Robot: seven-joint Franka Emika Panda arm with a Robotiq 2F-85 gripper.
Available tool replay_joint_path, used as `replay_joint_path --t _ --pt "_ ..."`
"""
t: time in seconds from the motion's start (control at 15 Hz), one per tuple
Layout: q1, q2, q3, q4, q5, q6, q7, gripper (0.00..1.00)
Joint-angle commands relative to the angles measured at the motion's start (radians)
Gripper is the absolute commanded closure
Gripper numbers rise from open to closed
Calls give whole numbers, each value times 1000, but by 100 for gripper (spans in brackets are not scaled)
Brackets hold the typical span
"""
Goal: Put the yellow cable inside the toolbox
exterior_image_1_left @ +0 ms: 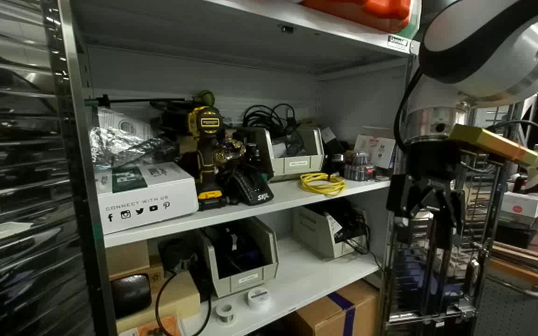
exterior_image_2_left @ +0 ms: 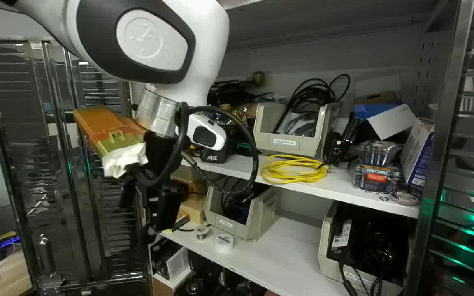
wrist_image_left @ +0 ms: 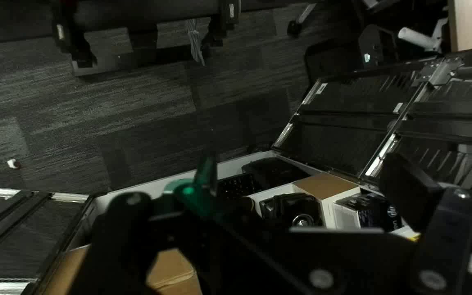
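Observation:
The yellow cable point(exterior_image_1_left: 321, 188) lies coiled flat near the front edge of the middle shelf. It also shows in an exterior view point(exterior_image_2_left: 291, 176). Directly behind it stands a pale grey open-front bin with a label point(exterior_image_1_left: 296, 165), the nearest match for the toolbox; it also shows in an exterior view point(exterior_image_2_left: 285, 142) and holds black cords. My gripper point(exterior_image_1_left: 430, 235) hangs in front of the shelves, to one side of the cable and apart from it, also seen in an exterior view point(exterior_image_2_left: 152, 213). Its dark fingers are apart and empty. The wrist view shows the floor and lower boxes.
The lower shelf point(exterior_image_1_left: 292, 275) carries two more pale grey bins point(exterior_image_1_left: 245, 280) point(exterior_image_1_left: 327, 245) and white spools point(exterior_image_1_left: 258, 298). A white labelled carton point(exterior_image_1_left: 147, 200), a yellow-black drill point(exterior_image_1_left: 207, 154) and batteries point(exterior_image_2_left: 376, 172) share the cable's shelf. Metal doors point(exterior_image_2_left: 467, 164) flank the cabinet.

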Motion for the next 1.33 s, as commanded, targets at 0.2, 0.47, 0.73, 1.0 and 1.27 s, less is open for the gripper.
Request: replay_joint_path --t 0.2,0.47,0.73,1.0,1.27 --pt "-20 1 17 11 6 -3 -6 0" --pt "-35 48 10 82 3 15 -5 0" --pt "-60 132 3 206 -5 101 0 0" --pt "-77 255 -1 346 -11 218 5 0" --pt "-91 369 5 475 -35 365 79 0"
